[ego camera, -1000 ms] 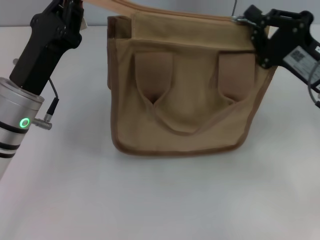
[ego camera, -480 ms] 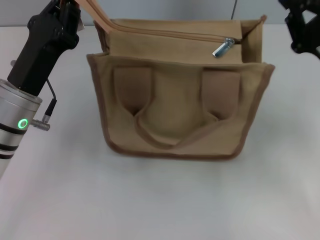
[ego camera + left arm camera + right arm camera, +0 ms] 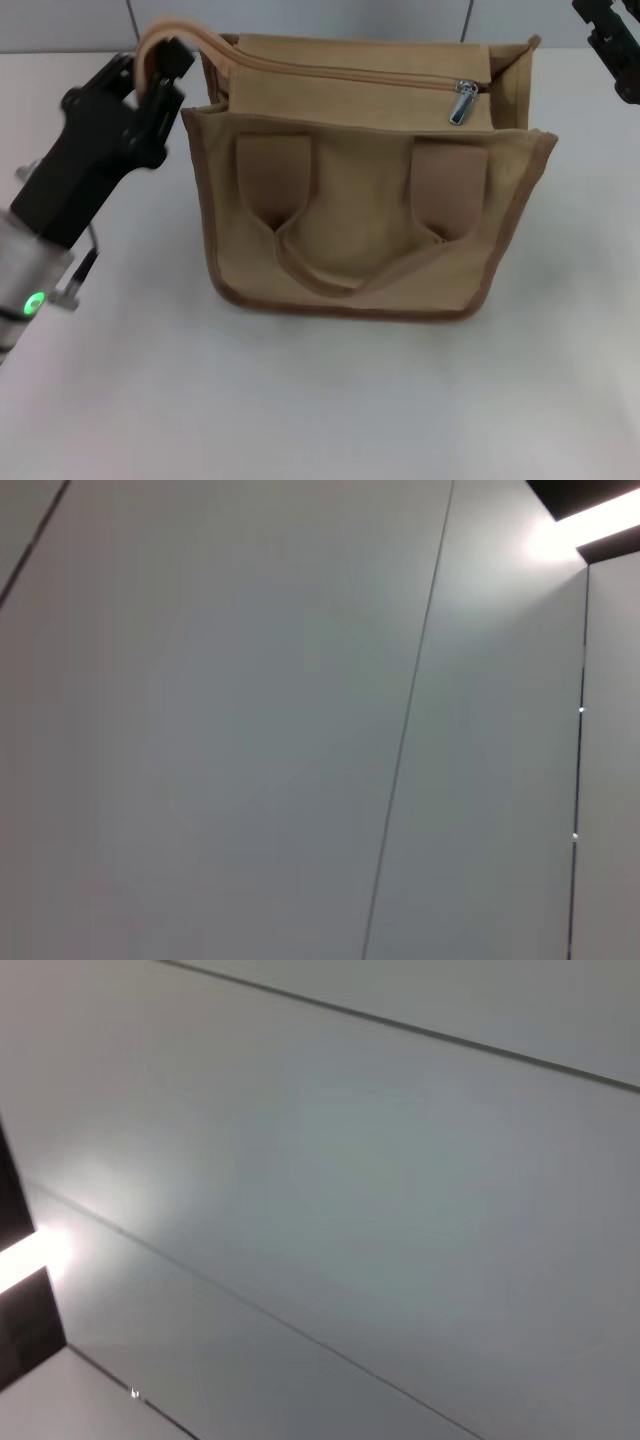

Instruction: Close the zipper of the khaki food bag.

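The khaki food bag (image 3: 360, 215) stands upright in the middle of the table in the head view, its front strap handle (image 3: 345, 275) hanging down its face. The zipper (image 3: 350, 72) runs along the top, and the silver pull tab (image 3: 462, 101) hangs near the bag's right end. My left gripper (image 3: 150, 68) is at the bag's top left corner, opening on the loose tail end of the zipper band, which arches up over it. My right gripper (image 3: 612, 45) is up at the right edge of the view, apart from the bag. Both wrist views show grey wall panels and a bright light strip.
The white table (image 3: 320, 400) lies around the bag. My left arm (image 3: 60, 200) slants across the table's left side. A grey wall (image 3: 330, 15) runs behind the bag.
My right gripper has let go of the pull tab and pulled away up and right. The bag has settled back onto the table, and my left gripper has come down with the zipper band's tail end.
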`<action>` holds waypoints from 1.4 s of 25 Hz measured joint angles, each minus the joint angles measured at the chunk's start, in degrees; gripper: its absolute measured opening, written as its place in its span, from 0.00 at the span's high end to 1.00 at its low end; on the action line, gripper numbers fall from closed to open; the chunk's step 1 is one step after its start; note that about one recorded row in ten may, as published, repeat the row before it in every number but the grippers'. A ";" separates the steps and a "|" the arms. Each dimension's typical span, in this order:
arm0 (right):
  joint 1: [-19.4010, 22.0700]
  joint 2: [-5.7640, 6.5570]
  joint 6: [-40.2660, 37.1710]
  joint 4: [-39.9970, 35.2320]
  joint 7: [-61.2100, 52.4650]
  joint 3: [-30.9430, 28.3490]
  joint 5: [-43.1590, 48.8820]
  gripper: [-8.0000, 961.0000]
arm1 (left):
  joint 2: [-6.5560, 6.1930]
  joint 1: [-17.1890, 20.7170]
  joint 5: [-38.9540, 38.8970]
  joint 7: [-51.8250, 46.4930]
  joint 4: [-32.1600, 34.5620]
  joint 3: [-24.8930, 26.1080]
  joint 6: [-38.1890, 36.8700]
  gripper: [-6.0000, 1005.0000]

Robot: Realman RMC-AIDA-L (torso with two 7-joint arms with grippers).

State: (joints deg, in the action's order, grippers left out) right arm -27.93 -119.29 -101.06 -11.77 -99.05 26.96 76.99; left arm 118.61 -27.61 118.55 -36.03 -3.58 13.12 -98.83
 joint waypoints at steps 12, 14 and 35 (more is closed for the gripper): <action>1.90 -0.14 -12.14 1.50 36.14 8.81 1.51 0.28 | -0.32 16.95 0.75 0.21 11.50 -8.23 -11.25 0.48; 1.97 -0.03 -12.31 -0.26 39.59 13.07 2.64 0.26 | -0.47 18.21 0.72 0.00 14.27 -13.85 -13.63 0.40; 4.61 -0.24 -4.31 -8.68 52.93 20.13 30.43 0.25 | -0.54 11.51 0.75 -5.36 22.71 -41.41 -10.43 0.18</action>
State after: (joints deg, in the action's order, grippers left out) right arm -23.32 -119.53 -105.36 -20.46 -46.11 47.08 107.42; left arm 118.07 -16.10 119.30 -41.40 19.14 -28.29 -109.27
